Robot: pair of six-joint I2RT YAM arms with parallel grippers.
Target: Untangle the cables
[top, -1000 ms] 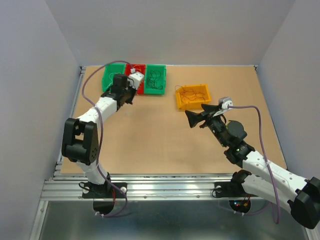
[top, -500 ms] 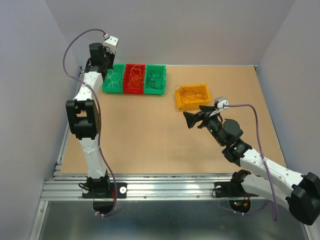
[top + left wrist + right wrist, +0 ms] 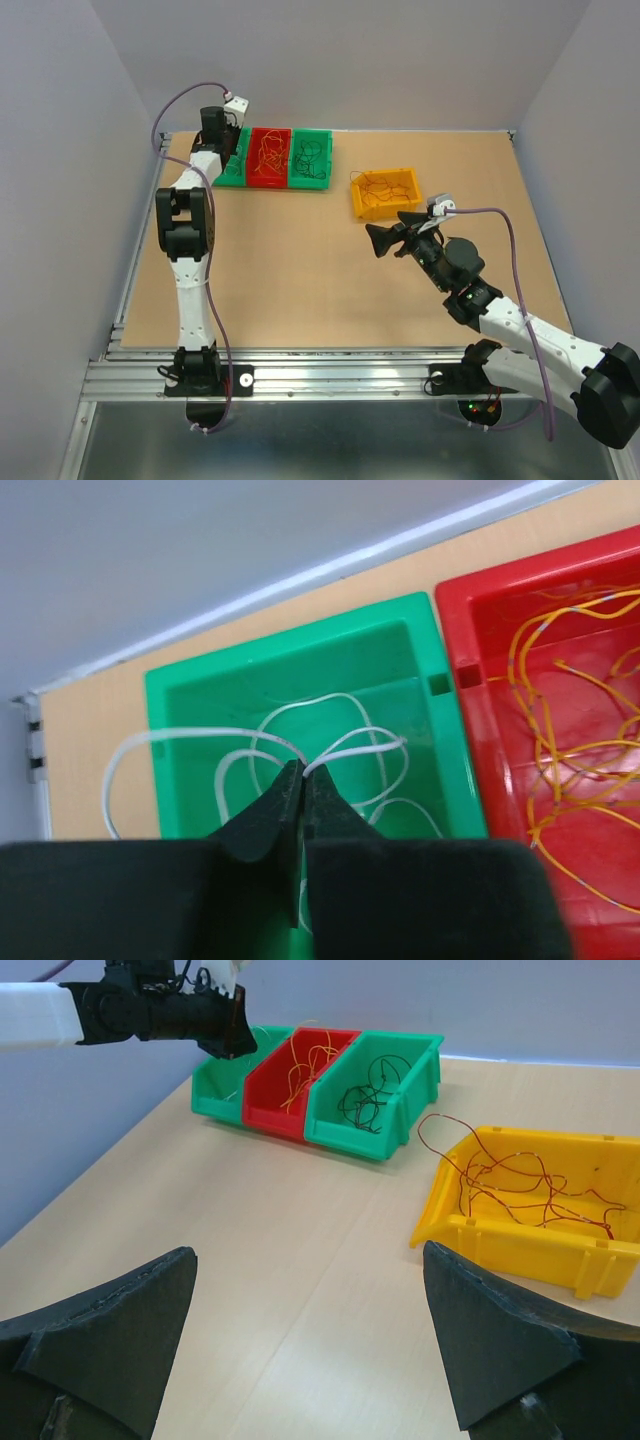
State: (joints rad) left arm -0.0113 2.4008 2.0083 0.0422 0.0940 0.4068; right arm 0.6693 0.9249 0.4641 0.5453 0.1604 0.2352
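Pinching white cable (image 3: 200,731) over green bin (image 3: 300,645); red bin (image 3: 488,740): orange cables (image 3: 540,745).

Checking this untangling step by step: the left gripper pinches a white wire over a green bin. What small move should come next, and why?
Probably open the left gripper and drop the white cable: its tips pinch the cable over the leftmost green bin, with most loops above it.

Three bins stand touching in a row at the far left of the table (image 3: 300,280): a green bin (image 3: 300,638), a red bin (image 3: 266,183) and a second green bin (image 3: 310,182). A yellow bin (image 3: 376,213) sits apart, further right and nearer. A metal rail (image 3: 330,375) lines the near edge.
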